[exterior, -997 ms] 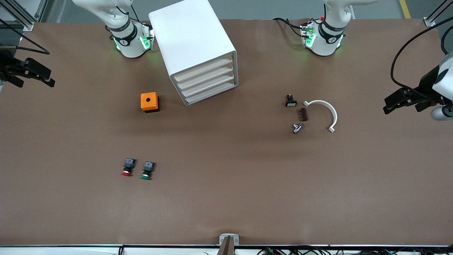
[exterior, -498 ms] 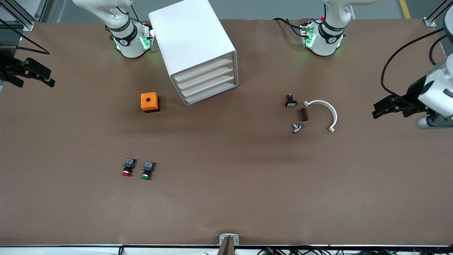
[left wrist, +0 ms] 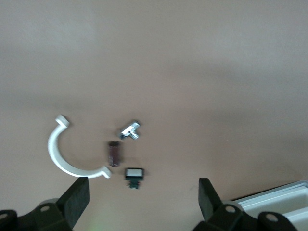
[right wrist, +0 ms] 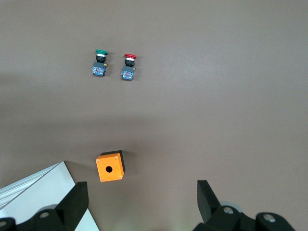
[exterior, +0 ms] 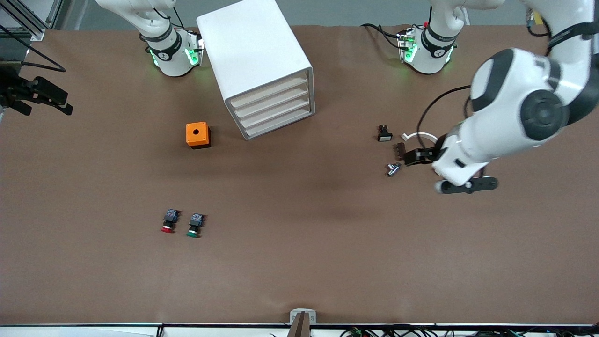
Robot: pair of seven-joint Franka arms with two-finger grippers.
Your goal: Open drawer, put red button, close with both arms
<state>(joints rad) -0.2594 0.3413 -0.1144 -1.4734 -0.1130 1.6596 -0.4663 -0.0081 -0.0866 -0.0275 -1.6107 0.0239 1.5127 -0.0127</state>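
Front view: red button (exterior: 167,228) well apart from left pincer (exterior: 412,156).

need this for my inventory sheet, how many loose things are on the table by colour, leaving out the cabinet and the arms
red-capped: 1, the red button
green-capped: 1, the green button
orange: 1, the orange box
white: 1, the curved bracket
black-and-white: 1, the switch part
brown: 1, the small block
silver: 1, the metal fitting
total: 7

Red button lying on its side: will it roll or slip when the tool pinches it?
The red button lies on its side beside the green button; its round cap may let it pivot. The squarish black body looks like the steadier grip. It seems small and probably light, so a nudge could shift it.
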